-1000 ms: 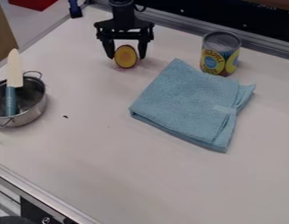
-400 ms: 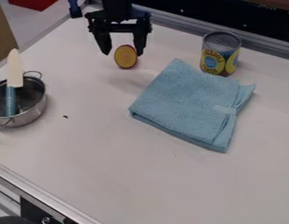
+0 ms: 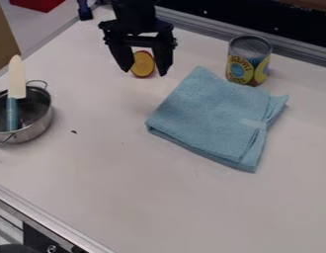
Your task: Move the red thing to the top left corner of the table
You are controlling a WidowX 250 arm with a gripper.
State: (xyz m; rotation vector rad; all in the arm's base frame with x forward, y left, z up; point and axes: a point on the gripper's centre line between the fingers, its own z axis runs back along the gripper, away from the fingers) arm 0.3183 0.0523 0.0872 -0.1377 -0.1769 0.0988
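The gripper [image 3: 144, 73] hangs at the upper left of the table [image 3: 113, 173], its fingers open and pointing down. Between and slightly behind them stands a round thing [image 3: 144, 64] with a yellow-orange face and a red rim, upright near the back of the table. The left finger covers part of its left edge. Whether either finger touches it, I cannot tell.
A folded blue cloth [image 3: 212, 116] lies right of the gripper, with a tin can [image 3: 248, 62] behind it. At the left edge a metal pot [image 3: 38, 118] holds a knife [image 3: 17, 79] with a pale blade. A metal rail [image 3: 198, 25] runs along the back.
The gripper rose and shifted slightly left, then came nearer the camera, so it now overlaps the round thing's left edge. The round thing has stayed in place.
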